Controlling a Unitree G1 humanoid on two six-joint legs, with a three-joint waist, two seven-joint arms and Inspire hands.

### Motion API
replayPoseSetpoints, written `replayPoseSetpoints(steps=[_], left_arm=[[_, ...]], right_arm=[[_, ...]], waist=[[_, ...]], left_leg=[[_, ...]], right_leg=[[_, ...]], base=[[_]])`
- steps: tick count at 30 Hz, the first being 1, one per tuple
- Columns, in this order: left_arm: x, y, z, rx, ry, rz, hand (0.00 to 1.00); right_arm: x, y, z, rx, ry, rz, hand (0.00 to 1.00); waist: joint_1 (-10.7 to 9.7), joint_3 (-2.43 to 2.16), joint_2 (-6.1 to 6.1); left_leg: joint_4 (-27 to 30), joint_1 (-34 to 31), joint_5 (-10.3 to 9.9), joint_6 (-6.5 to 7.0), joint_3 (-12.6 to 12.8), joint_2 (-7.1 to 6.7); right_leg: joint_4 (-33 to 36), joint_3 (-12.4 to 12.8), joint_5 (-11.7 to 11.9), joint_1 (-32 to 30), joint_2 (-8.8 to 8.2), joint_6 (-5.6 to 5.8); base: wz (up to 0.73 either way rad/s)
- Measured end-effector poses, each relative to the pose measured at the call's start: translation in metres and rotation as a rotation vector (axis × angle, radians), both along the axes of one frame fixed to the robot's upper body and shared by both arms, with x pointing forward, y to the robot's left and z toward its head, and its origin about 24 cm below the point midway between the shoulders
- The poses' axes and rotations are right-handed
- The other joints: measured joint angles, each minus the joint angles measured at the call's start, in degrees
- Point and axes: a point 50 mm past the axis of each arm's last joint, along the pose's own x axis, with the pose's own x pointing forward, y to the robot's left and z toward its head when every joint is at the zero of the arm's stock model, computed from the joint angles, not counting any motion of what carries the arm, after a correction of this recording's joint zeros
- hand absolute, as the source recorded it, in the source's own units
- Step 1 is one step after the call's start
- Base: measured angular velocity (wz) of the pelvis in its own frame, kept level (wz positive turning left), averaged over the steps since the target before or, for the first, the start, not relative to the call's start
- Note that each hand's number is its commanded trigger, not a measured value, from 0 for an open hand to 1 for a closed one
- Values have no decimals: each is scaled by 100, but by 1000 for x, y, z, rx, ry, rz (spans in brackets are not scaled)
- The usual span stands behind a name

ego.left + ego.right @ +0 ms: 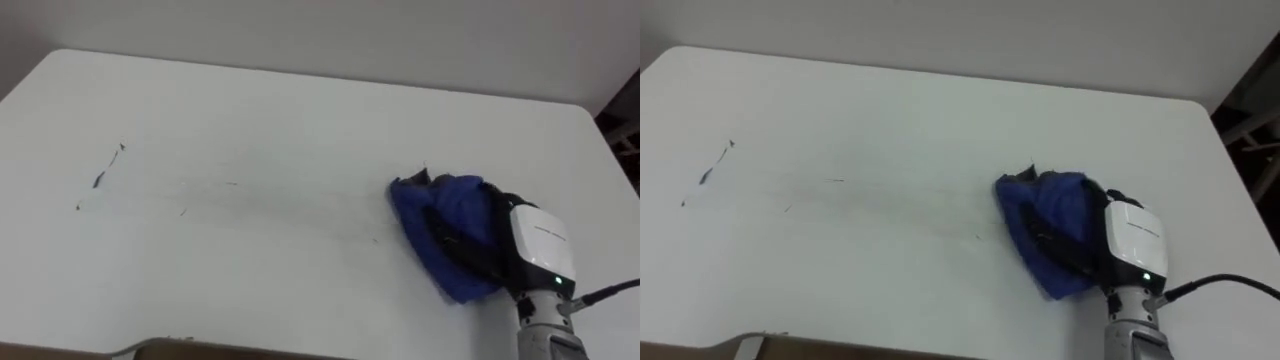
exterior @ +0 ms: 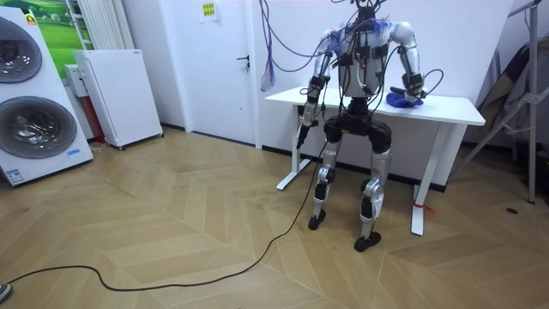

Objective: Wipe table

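Wiping stroke: the right hand presses a crumpled blue cloth onto the white tabletop near its right edge, with the fingers sunk in folds and the grip impossible to tell. The next sweep should reach the dark smudges near the left edge.

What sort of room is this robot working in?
Probably a laundry or utility room used as a test space. Stacked washing machines and a small white appliance, perhaps a fridge, stand along one wall, and a plain white table stands on a wooden floor.
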Motion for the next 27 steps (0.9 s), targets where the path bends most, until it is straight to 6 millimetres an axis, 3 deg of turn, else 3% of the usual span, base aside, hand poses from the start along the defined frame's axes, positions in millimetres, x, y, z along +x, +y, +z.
replayPoseSetpoints(steps=[9, 17, 22, 27], left_arm=[[2, 0, 0, -9, -23, 15, 0], [-3, 6, 0, -4, -19, 54, 0], [-7, 8, 0, -21, -12, 72, 0], [-8, 17, 3, -2, -27, 124, 0]], right_arm=[[21, 6, 35, 57, -176, 40, 0], [19, -33, 61, 51, -362, -129, 0], [12, -67, 76, 57, -456, -283, 0], [-5, -92, 67, 89, -469, -442, 0]], waist=[[-123, 29, -23], [-358, -3, -74], [-528, -14, -102], [-711, -16, -153]], left_leg=[[11, 58, -2, 1, 0, -2], [-62, 75, 8, 3, 20, -8], [-91, 113, 9, 5, 85, -8], [-64, 113, 9, 6, 90, -11]], right_leg=[[-2, 0, 0, 60, -3, 1], [-2, 1, -5, 23, -10, 6], [-1, 55, -4, -5, -11, 6], [1, 82, -4, 20, -16, 6]], base=[[0], [-1], [-6], [2]])
